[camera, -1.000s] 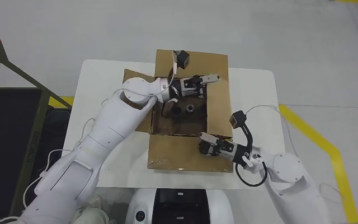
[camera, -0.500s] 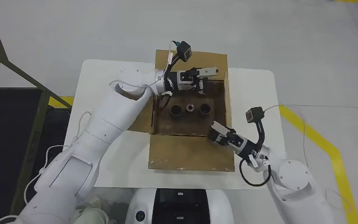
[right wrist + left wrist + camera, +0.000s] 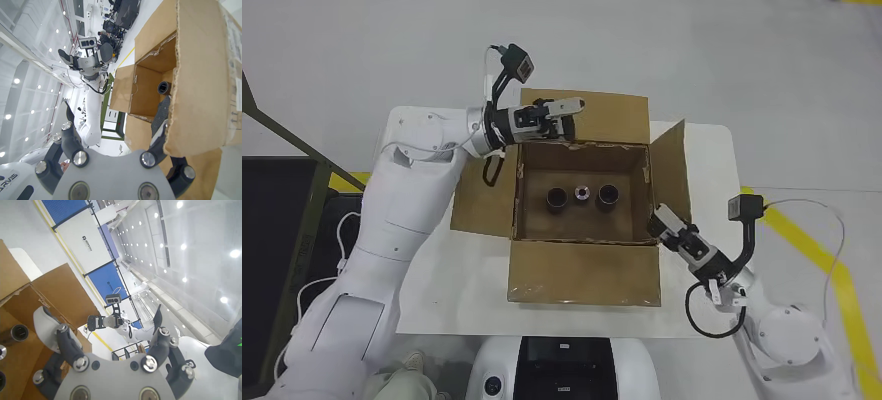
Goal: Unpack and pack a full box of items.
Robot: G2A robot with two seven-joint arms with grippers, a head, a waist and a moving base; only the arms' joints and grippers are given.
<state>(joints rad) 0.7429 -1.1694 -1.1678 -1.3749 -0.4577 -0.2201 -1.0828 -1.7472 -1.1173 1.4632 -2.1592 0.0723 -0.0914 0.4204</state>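
Left gripper (image 3: 568, 108) spread wide at far left corner of box (image 3: 582, 160), right gripper (image 3: 664, 220) wide open beside right flap (image 3: 672, 165), three cylinders (image 3: 583, 194) in a row inside.

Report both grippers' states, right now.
Left gripper: open, holding nothing.
Right gripper: open, holding nothing, one finger beside the box flap.

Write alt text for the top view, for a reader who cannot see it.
An open cardboard box sits on a white table with its flaps spread, and three cylinders stand in a row inside. The left hand, open, is at the box's far edge; the right hand, open, is at the right flap.
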